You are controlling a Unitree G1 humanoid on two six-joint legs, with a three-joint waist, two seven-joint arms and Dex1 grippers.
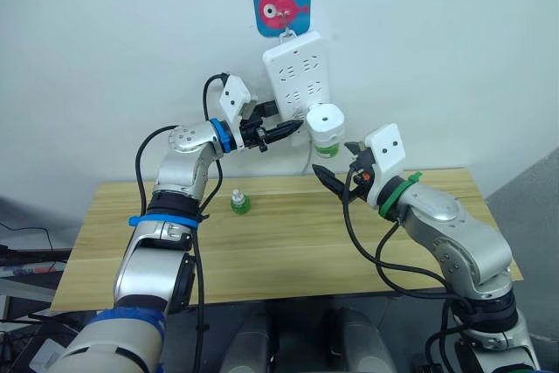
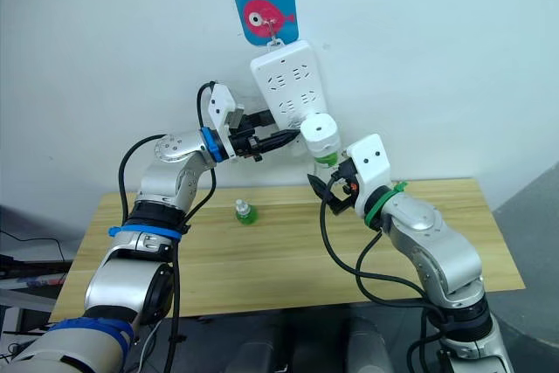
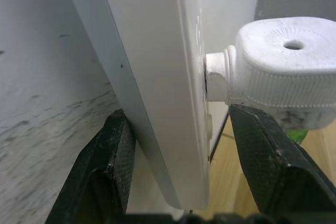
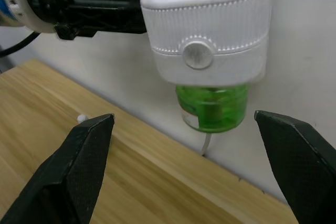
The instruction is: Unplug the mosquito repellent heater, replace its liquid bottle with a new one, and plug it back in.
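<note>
R fingers [image 4: 89,145] spread, heater [image 4: 207,35] above, untouched

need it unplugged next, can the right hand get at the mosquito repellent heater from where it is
Probably yes. The right hand is open just below the mosquito repellent heater, fingers spread wider than it, with nothing between. The left hand straddles the power strip beside it.

One heater [image 1: 324,120], one green bottle [image 1: 239,203], one power strip [image 1: 295,72], one table [image 1: 279,242], two grippers [image 1: 284,131]
</note>
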